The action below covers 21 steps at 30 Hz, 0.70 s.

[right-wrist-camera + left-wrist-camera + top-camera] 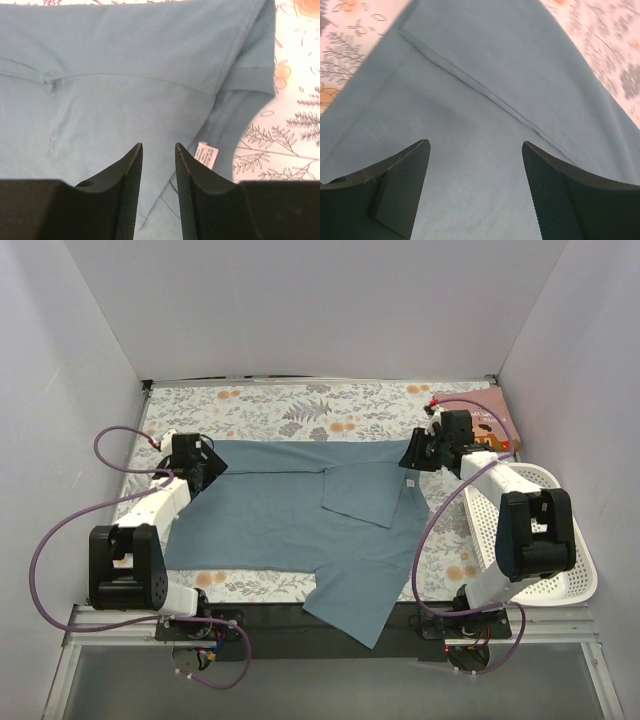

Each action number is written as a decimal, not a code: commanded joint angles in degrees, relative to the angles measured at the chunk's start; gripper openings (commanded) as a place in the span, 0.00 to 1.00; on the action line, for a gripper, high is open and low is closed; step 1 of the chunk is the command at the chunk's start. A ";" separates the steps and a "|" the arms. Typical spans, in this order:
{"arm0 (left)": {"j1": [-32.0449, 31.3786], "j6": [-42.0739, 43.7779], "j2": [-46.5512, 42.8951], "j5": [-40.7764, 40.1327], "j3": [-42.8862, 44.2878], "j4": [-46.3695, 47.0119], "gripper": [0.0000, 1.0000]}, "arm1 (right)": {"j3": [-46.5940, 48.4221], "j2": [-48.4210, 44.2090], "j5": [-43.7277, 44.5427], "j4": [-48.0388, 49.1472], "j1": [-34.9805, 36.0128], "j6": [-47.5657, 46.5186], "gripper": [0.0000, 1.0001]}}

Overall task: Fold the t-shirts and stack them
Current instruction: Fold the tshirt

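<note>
The teal-blue t-shirt point(280, 515) lies spread flat on the floral table cloth, one sleeve folded inward over its middle and another part reaching past the near table edge. My left gripper point(207, 468) hovers over the shirt's far left corner, open, with only flat cloth point(485, 65) and a seam under its fingers point(407, 165). My right gripper point(414, 455) is over the far right corner near the neck. It point(159, 146) is open by a narrow gap with nothing between the fingers, and the white neck label point(206, 155) lies just to its right. The pink t-shirt point(492, 418) lies at the far right, partly hidden by the right arm.
A white perforated basket point(548, 540) stands at the right edge, beside the right arm. The floral table cloth point(300, 405) shows bare along the back and at the near left. White walls close in the table on three sides.
</note>
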 commanded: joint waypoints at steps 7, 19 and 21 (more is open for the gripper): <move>7.13 -4.88 10.95 -0.14 8.25 -1.10 0.65 | -8.44 -4.21 -1.61 6.19 -4.46 5.02 0.38; 7.40 -1.80 20.87 6.54 17.91 0.83 0.61 | -0.11 5.61 -8.12 15.96 -8.86 9.07 0.38; 7.40 -0.75 22.64 6.98 19.32 0.74 0.61 | 1.30 7.91 -7.50 16.39 -8.95 9.77 0.38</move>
